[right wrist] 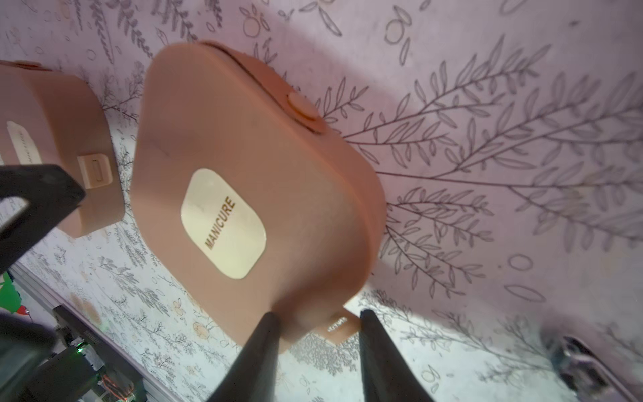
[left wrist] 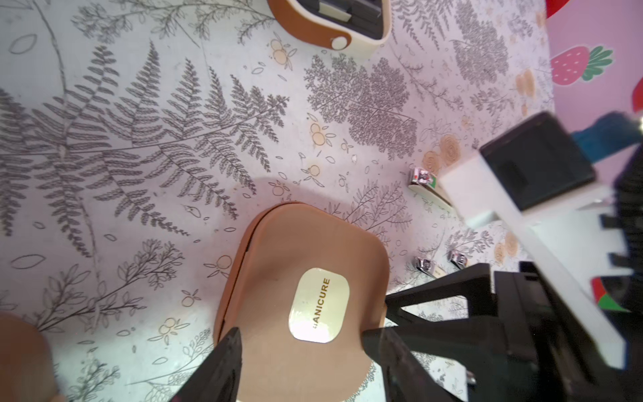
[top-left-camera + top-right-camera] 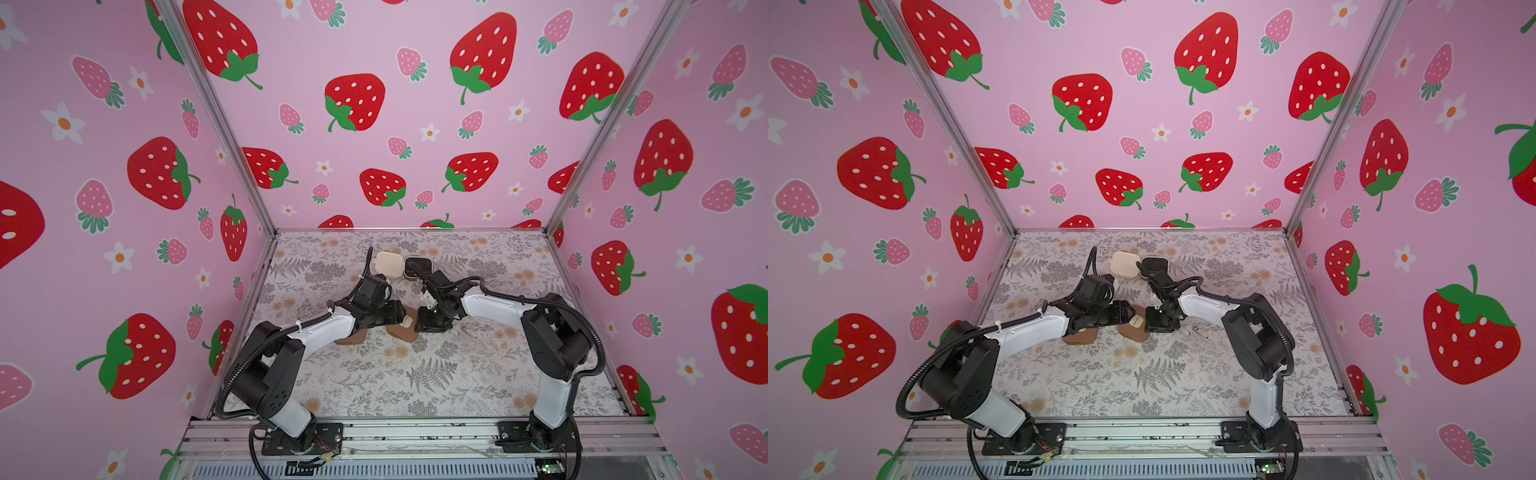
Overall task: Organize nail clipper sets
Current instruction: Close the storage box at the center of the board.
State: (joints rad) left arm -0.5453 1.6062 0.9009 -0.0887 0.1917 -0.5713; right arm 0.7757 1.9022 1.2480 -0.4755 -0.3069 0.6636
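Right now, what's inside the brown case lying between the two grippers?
Nothing inside shows: the brown case is shut, its strap sticking out loose. Only its cream MANICURE patch shows on top. Some metal tools lie loose beside it.

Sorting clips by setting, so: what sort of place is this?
Most likely a robot test booth, not a home: strawberry-print wall panels in an aluminium frame, a floral-print tabletop, and two robot arms bolted to a metal rail at its front.
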